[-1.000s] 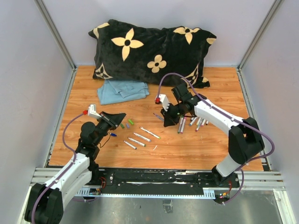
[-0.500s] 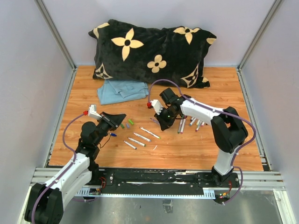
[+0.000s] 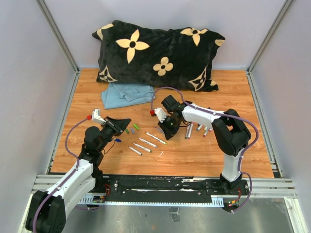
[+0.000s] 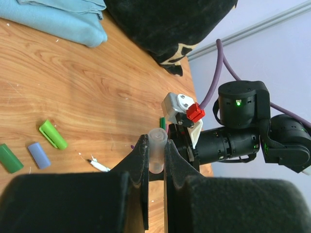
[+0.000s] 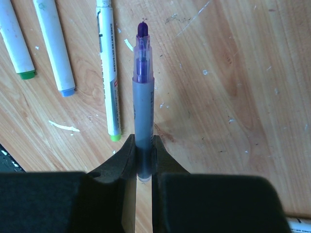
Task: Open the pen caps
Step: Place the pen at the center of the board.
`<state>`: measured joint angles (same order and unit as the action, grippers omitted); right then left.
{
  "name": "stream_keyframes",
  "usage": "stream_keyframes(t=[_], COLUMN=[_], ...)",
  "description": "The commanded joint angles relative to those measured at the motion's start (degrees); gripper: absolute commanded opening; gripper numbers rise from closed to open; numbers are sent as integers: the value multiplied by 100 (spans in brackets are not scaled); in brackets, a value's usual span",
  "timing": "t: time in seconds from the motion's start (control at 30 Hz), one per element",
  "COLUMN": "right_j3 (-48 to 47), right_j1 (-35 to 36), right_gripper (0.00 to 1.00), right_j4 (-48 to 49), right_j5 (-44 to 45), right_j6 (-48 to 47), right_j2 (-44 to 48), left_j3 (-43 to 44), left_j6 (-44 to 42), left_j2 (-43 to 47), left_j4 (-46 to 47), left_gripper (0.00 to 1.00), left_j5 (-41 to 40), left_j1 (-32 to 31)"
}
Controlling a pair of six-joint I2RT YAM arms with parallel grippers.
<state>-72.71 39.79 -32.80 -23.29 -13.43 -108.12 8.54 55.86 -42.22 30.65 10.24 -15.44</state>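
My right gripper (image 5: 143, 145), clamped on the uncapped purple pen (image 5: 143, 97), has swung left toward the 4 loose pens (image 3: 146, 143). The left gripper (image 4: 156, 147) pinches a pale cap (image 4: 158, 137), so I judge 1 more opened.

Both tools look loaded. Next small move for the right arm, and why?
Probably lower the right tool and open it, laying the purple pen on the table beside the uncapped pens. Its purple tip is bare, so that cap is off, and the left tool grips a pale cap. The pen hangs right beside that row, so setting it down looks shortest.
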Motion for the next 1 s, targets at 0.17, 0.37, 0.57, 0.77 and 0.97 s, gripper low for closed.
stream_keyframes(t=[0.17,0.37,0.57,0.77,0.97], right_j3=[-234,-246,-237,-257,-222], right_j1=[121,125,125,118,125], right_gripper=[17,20,23,26,33], right_j4=[-16,-17,-21,-61,-69], right_j5=[403,370,299,249,245], right_j6=[284,280,232,169,33], right_j2=[-210,-228,-197,-84,238], left_j3=[-105,-124,-140,-142,-142], left_j6=[20,47,64,81,126], left_j2=[47,47,64,64,11], left_j4=[58,82,88,98,156], left_gripper=[0,0,0,0,0], left_j5=[-9,4,21,33,80], left_j1=[31,26,24,26,25])
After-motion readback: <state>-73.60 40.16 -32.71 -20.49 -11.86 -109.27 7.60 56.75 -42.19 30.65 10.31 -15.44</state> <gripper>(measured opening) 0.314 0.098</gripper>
